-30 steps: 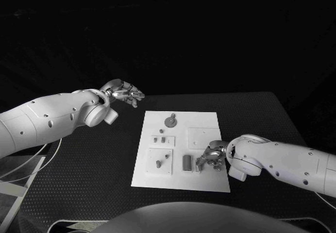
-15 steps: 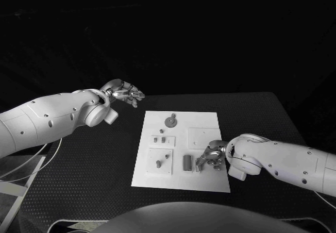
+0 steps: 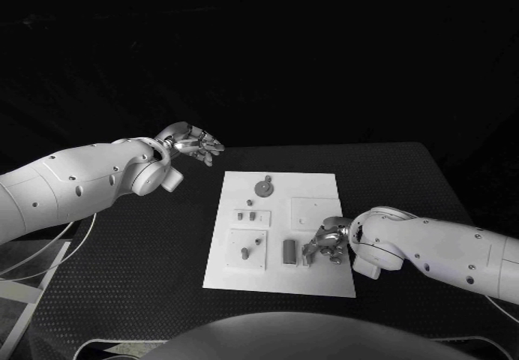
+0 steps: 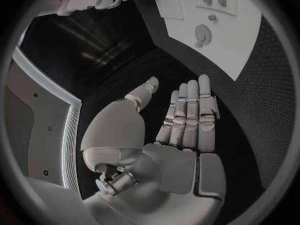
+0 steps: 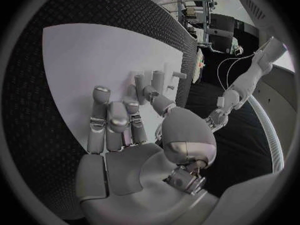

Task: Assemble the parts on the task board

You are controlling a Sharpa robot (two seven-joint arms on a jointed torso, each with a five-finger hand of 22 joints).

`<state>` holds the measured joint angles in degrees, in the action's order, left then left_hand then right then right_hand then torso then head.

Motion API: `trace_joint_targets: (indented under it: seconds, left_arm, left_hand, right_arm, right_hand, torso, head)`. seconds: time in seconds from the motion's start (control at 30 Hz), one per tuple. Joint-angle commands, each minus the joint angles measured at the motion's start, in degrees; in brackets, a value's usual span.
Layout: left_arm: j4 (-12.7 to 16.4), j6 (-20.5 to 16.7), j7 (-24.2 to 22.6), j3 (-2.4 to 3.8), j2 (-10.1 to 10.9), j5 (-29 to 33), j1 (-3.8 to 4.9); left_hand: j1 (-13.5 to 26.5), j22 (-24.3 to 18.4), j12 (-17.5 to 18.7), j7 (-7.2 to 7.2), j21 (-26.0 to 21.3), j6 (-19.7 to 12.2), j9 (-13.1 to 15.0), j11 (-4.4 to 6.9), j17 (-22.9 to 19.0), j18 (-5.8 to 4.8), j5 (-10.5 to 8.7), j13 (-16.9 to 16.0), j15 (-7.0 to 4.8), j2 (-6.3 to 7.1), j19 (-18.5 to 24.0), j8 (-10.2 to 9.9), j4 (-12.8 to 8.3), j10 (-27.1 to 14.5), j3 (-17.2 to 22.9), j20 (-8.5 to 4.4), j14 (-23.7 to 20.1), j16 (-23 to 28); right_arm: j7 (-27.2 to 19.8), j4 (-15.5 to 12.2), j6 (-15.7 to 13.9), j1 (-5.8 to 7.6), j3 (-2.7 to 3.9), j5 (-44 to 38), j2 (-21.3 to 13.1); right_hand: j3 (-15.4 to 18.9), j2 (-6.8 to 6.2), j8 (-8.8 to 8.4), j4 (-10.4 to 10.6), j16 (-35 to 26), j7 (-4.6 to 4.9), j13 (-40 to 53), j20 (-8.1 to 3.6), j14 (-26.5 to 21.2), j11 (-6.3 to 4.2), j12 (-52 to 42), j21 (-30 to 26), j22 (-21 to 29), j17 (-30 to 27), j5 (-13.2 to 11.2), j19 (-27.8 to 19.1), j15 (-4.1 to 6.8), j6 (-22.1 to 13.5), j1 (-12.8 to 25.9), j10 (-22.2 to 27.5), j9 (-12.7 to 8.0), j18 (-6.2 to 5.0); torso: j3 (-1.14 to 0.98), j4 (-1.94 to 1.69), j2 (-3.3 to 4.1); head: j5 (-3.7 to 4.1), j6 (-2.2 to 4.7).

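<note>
— How will the parts [image 3: 289,251] handle?

— Probably light, stiff and slick; pinch the upright block by its long sides. They're small grey pieces around the white task board [image 3: 313,186], mid-counter.

— Your hands?

— Right hand [image 3: 328,241] rests at the board's 4 o'clock, fingers curled; whether it's pinching anything, I cannot tell. Left hand [image 3: 193,142] hovers spread, empty, at 10 o'clock.

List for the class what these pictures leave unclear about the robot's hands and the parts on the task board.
- Right hand, head view: its fingers cover the task board beneath them; touching a part or not, cannot tell.
- Right wrist view: the upright parts stand past the fingertips; contact unclear.
- Small parts, head view: too small to tell their shapes.
- Left hand is open, off the board.
</note>
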<state>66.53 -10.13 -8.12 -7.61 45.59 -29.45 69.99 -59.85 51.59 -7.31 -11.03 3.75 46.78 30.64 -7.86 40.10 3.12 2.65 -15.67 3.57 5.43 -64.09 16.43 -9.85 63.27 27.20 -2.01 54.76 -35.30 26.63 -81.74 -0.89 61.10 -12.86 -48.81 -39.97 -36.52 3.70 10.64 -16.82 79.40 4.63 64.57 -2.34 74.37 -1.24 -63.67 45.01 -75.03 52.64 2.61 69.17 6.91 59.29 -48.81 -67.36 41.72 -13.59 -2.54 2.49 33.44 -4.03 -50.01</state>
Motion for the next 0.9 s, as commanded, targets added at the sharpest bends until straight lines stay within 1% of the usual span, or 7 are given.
trace_joint_targets:
  seconds: [0.03, 0.07, 0.13, 0.27, 0.53, 0.7, 0.9]
  left_arm:
    - [0.09, 0.66, -0.37, 0.02, -0.05, 0.28, 0.04]
    - [0.07, 0.66, -0.35, 0.02, -0.06, 0.28, 0.04]
    - [0.06, 0.62, -0.36, 0.02, -0.05, 0.28, 0.04]
    - [0.07, 0.68, -0.37, 0.02, -0.1, 0.28, 0.04]
    - [0.05, 0.68, -0.36, 0.02, -0.09, 0.28, 0.04]
    - [0.05, 0.69, -0.37, 0.02, -0.1, 0.28, 0.04]
    - [0.04, 0.69, -0.36, 0.02, -0.12, 0.28, 0.04]
  left_hand:
    - [0.03, -0.06, -0.16, -0.04, 0.29, -0.26, -0.08, 0.04, 0.1, 0.78, 0.23, 0.09, -0.04, -0.11, -0.41, 0.38, 0.25, -0.49, 0.02, -0.1, 0.54, 0.22]
    - [0.03, -0.06, -0.16, -0.04, 0.29, -0.27, -0.08, 0.04, 0.11, 0.78, 0.23, 0.09, -0.04, -0.11, -0.41, 0.38, 0.25, -0.5, 0.02, -0.1, 0.55, 0.22]
    - [0.04, -0.06, -0.16, -0.04, 0.29, -0.27, -0.09, 0.04, 0.11, 0.77, 0.23, 0.09, -0.04, -0.11, -0.41, 0.38, 0.26, -0.5, 0.01, -0.09, 0.55, 0.23]
    - [0.07, -0.07, -0.16, -0.05, 0.29, -0.28, -0.09, 0.03, 0.13, 0.77, 0.23, 0.09, -0.04, -0.1, -0.41, 0.37, 0.29, -0.5, 0.0, -0.09, 0.54, 0.24]
    - [0.03, -0.07, -0.17, -0.04, 0.29, -0.28, -0.09, 0.04, 0.16, 0.78, 0.23, 0.1, -0.04, -0.15, -0.41, 0.38, 0.3, -0.5, 0.02, -0.1, 0.55, 0.27]
    - [0.04, -0.08, -0.18, -0.05, 0.29, -0.28, -0.1, 0.04, 0.17, 0.78, 0.23, 0.11, -0.04, -0.14, -0.41, 0.38, 0.32, -0.51, 0.01, -0.1, 0.56, 0.28]
    - [0.05, -0.08, -0.18, -0.05, 0.29, -0.28, -0.1, 0.03, 0.19, 0.77, 0.23, 0.11, -0.04, -0.13, -0.4, 0.38, 0.33, -0.52, 0.0, -0.09, 0.56, 0.3]
  right_arm:
    - [-0.47, -0.33, 1.04, -0.34, -0.17, 0.6, 0.46]
    - [-0.53, -0.33, 0.51, -0.34, -0.17, 0.6, 0.47]
    - [-0.55, -0.28, 0.55, -0.34, -0.17, 0.6, 0.51]
    - [-0.57, -0.41, 0.61, -0.34, -0.17, 0.6, 0.51]
    - [-0.8, -0.64, 0.76, -0.43, -0.17, 0.59, 0.44]
    - [-0.86, -0.65, 0.73, -0.43, -0.17, 0.57, 0.42]
    - [-0.89, -0.69, 0.83, -0.43, -0.17, 0.57, 0.37]
  right_hand:
    - [0.3, -0.51, -0.29, 0.2, 0.29, 0.61, -0.06, 0.09, -0.18, 0.05, -0.24, 0.24, -0.9, -0.08, 0.16, 0.17, 0.41, -0.28, 1.02, -0.15, -0.13, -1.41]
    - [0.32, -0.59, -0.3, 0.21, 0.29, 0.61, -0.07, 0.1, -0.19, 0.05, -0.24, 0.24, -0.89, -0.1, 0.16, 0.18, 0.41, -0.27, 1.14, -0.14, -0.15, -1.41]
    - [0.34, -0.75, -0.31, 0.2, 0.28, 0.61, -0.07, 0.09, -0.18, 0.05, -0.24, 0.23, -0.88, -0.11, 0.16, 0.2, 0.41, -0.27, 1.31, -0.13, -0.19, -1.41]
    - [0.53, -1.73, -0.41, 0.32, 0.25, 0.64, -0.11, 0.11, -0.18, 0.07, -0.22, 0.17, -0.83, -0.19, 0.15, 0.26, 0.4, -0.33, 2.12, -0.08, -0.34, -1.41]
    - [0.54, -4.8, -0.58, 0.54, 0.15, 0.69, -0.17, 0.02, -0.16, 0.11, -0.19, 0.01, -0.7, -0.36, 0.15, 0.45, 0.37, -0.49, 2.98, 0.06, -0.61, -1.41]
    - [0.36, -5.59, -0.65, 1.07, 0.11, 0.72, -0.22, 0.02, -0.11, 0.14, -0.18, -0.11, -0.6, -0.45, 0.15, 0.63, 0.35, -0.54, 3.68, 0.08, -0.75, -1.41]
    - [0.19, -5.89, -0.69, 1.37, 0.09, 0.73, -0.24, -0.01, -0.09, 0.15, -0.19, -0.19, -0.57, -0.5, 0.15, 0.72, 0.34, -0.56, 4.06, 0.09, -0.83, -1.41]
  torso:
    - [-0.02, -0.03, 0.0]
    - [-0.01, -0.03, 0.0]
    - [-0.02, -0.03, 0.01]
    - [-0.03, -0.02, 0.0]
    - [-0.02, -0.01, -0.01]
    - [-0.01, -0.03, -0.01]
    - [-0.01, -0.02, 0.01]
  head:
    - [0.06, 0.01]
    - [0.08, 0.01]
    - [0.05, 0.01]
    - [0.0, 0.01]
    - [-0.04, 0.01]
    - [-0.01, 0.01]
    - [0.01, 0.01]
